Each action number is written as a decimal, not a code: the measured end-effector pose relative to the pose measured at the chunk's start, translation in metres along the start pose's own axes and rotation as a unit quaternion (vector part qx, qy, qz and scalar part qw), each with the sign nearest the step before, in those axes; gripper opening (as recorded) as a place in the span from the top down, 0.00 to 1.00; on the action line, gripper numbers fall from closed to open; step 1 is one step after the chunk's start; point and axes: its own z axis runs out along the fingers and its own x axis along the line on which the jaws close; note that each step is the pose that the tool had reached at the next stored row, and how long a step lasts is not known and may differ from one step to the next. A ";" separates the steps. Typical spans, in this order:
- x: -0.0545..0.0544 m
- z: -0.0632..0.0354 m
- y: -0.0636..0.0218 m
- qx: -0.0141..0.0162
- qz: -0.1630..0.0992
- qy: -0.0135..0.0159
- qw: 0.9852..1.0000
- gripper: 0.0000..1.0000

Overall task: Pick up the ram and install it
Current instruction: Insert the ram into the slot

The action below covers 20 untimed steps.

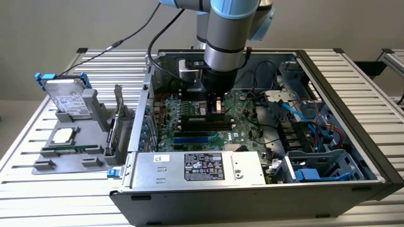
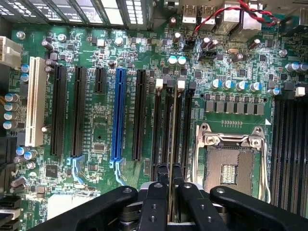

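1. An open case (image 1: 353,123) lies on its side on the slatted tabletop (image 1: 38,198), covering the middle and the exterior view's right part of it.
2. The arm (image 1: 224,42) reaches straight down into the case, and the gripper (image 1: 216,105) hangs low over the motherboard (image 1: 246,118), near the board's middle.
3. In the wrist view the gripper (image 2: 170,168) has its two fingers (image 2: 156,192) closed on the ram (image 2: 173,139), which shows edge-on as a thin pale strip running out between them.
4. The ram stands upright in line with a bank of black memory slots (image 2: 159,130).
5. That bank lies between the CPU socket (image 2: 231,163) and the long black expansion slots (image 2: 139,113).
6. Whether the ram's lower edge already sits in a slot cannot be told.
7. White latches (image 2: 181,84) mark the end of that bank farthest from the fingers.
8. Among the black expansion slots is a blue slot (image 2: 118,115) and, beyond them, close to the board's edge, a white slot (image 2: 34,101).
9. A second bank (image 2: 288,139) of black memory slots lies on the other side of the CPU socket.
10. A power supply (image 1: 198,168) fills the case's near edge in the exterior view.
11. A grey fixture (image 1: 69,156) sits at the tabletop's edge on the exterior view's left, just beside the case.
12. It holds a hard drive (image 1: 66,97) upright.
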 end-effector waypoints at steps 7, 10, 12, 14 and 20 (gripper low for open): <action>0.001 -0.0008 0.0001 0.000 0.000 0.003 1.000 0.86; 0.002 -0.0018 0.0001 -0.001 0.000 0.004 1.000 0.86; 0.003 -0.0027 -0.0001 -0.001 0.000 0.005 1.000 0.86; 0.005 -0.0035 -0.0003 -0.002 0.000 0.005 1.000 0.86; 0.009 -0.0045 -0.0054 -0.004 0.000 0.005 1.000 0.86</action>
